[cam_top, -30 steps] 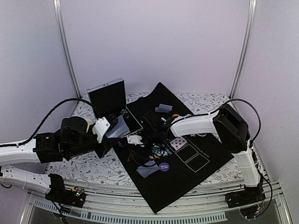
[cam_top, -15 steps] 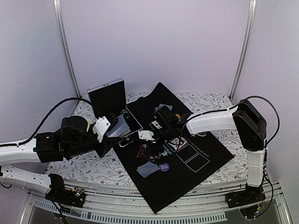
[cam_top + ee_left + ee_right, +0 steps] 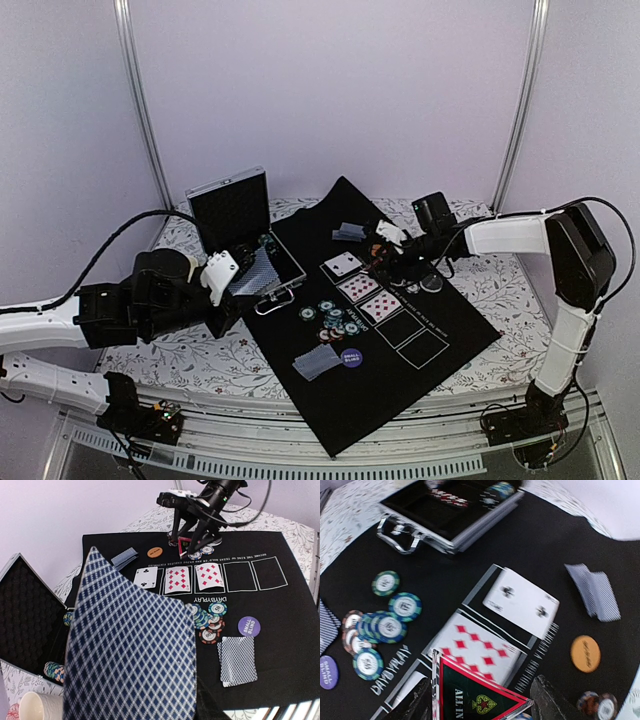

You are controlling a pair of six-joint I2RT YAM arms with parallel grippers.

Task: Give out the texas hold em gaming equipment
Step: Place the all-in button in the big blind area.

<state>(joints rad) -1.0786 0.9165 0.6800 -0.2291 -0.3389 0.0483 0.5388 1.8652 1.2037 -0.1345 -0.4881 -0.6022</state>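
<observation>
**Over the mat's [image 3: 390, 390] far edge: triangle [image 3: 472, 692] in right gripper [image 3: 482, 707], card [image 3: 130, 645] in left gripper [image 3: 232, 272]**

The right gripper grips the red-edged black triangle, lettered ALL IN, between its fingers [image 3: 552, 702]. It is close above the mat, just beyond the row of white rectangles [image 3: 422, 347]; contact with the mat cannot be judged. An orange button [image 3: 156, 552] and a few loose chips [image 3: 206, 541] lie near it.

The left gripper is closed on one grey-blue-backed card, raised off the table [image 3: 200, 355] at its left side, in front of the open case [image 3: 232, 208]. The card hides the jaws from the wrist camera.

Three face-up cards [image 3: 359, 287] fill the rectangles nearest the case: one club, two diamonds. A chip pile [image 3: 335, 318], teal, red and white, sits just on the near side of that row. A purple button [image 3: 351, 357] lies toward the mat's near corner, with a face-down pair [image 3: 318, 364] just beside it. A second pair [image 3: 350, 232] lies toward the mat's far corner. Some spare chips [image 3: 54, 670] sit in the case.
</observation>
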